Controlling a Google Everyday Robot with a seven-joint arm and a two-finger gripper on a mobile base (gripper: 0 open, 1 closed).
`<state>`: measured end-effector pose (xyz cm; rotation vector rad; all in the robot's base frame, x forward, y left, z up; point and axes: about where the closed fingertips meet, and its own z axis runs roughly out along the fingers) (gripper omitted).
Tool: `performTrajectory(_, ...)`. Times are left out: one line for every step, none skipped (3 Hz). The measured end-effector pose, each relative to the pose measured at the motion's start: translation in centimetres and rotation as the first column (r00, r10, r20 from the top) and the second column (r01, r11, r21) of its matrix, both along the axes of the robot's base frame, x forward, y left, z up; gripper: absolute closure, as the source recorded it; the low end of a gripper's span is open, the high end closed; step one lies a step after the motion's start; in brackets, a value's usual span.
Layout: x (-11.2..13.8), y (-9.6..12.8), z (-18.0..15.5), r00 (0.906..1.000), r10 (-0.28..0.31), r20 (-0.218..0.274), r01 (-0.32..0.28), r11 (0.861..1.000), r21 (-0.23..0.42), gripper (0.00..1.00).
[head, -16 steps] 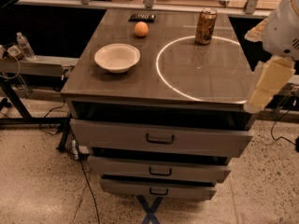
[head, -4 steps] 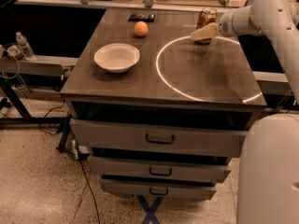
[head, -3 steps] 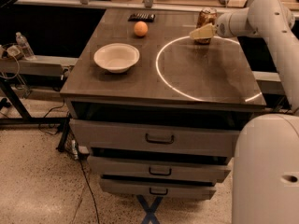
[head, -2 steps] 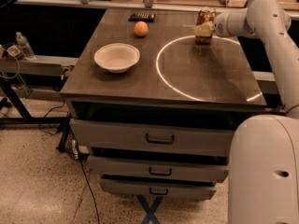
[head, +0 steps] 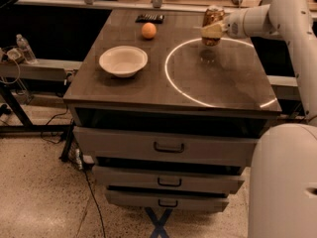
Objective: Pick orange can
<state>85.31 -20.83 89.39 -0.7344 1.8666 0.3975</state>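
Note:
The orange can (head: 213,19), orange-brown with a silver top rim, is at the far right of the dark tabletop (head: 148,90). It hangs above the surface, with its shadow below on the top. My gripper (head: 212,31) reaches in from the right on the white arm (head: 277,14) and is shut on the can's lower half, hiding part of it.
A white bowl (head: 123,60) sits on the left of the top. A small round orange fruit (head: 148,30) and a dark flat object (head: 149,18) lie at the back. A bright ring of light (head: 198,68) marks the right half. Drawers (head: 168,147) face me below. Part of my white arm (head: 282,182) fills the lower right.
My gripper closed in on the can from the right, took hold of it and raised it off the tabletop.

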Motion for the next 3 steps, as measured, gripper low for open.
performTrajectory(-7.5, 6.0, 1.0, 0.9590, 0.257, -0.120, -0.240, 0.961, 0.138, 1.00)
performTrajectory(-11.7, 9.3, 1.8, 0.8977, 0.397, -0.192, -0.349, 0.906, 0.241, 1.00)
performTrajectory(-11.7, 9.3, 1.8, 0.8975, 0.397, -0.192, -0.349, 0.906, 0.241, 1.00)
